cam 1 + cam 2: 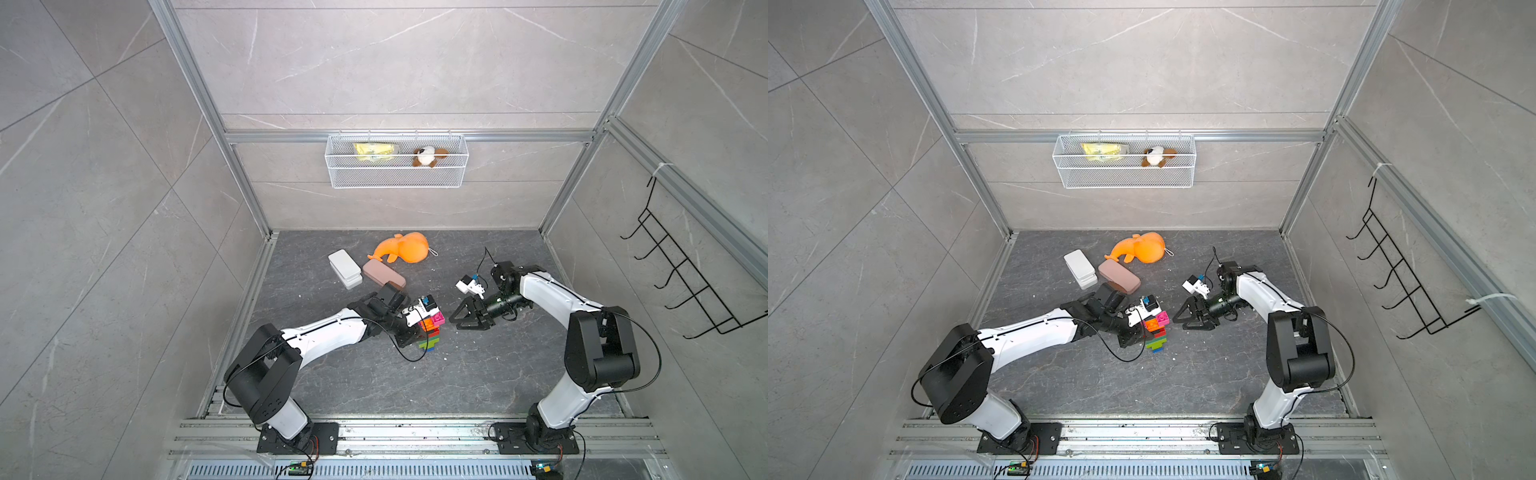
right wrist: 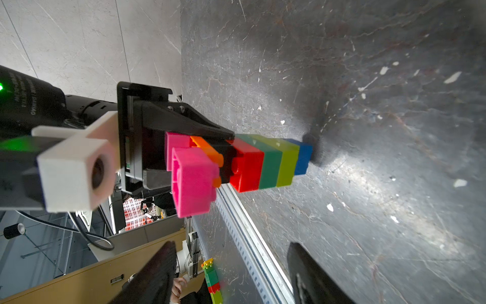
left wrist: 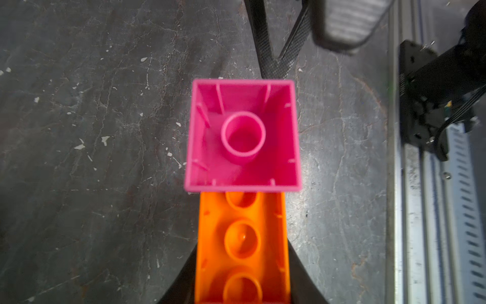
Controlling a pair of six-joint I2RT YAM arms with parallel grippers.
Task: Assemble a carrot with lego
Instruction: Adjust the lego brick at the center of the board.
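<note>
Dark stone counter (image 1: 374, 382) fills the bay, grey tiled walls round it. The left arm (image 1: 324, 338) reaches in low toward the middle. The right arm (image 1: 548, 295) bends in from the other side, with its nose pointed back at the left one. A white wire basket (image 1: 397, 183) hangs on the back wall, holding a yellow packet (image 1: 374, 151) and a small brown-and-white plush (image 1: 430, 156). An orange plush toy (image 1: 405, 247) lies near the back of the counter. Just in front of it are a white case (image 1: 345, 268) and a pink case (image 1: 382, 276), side by side; can't tell whether they touch.

The carrot (image 2: 249, 163) is mid-counter between the two arms, roughly upright. Its blue tip is down against the counter, then lime, dark green, red, black and orange, with pink bricks on top.

The left jaws are clenched on the carrot up at the black and orange layers, near the wide end. The right jaws are released and spread wide with nothing between them, just beside the pink end but apart from it.

From the left wrist, the top pink brick (image 3: 242, 134) shows its hollow side to the camera, and the orange brick (image 3: 242, 247) touches it.
</note>
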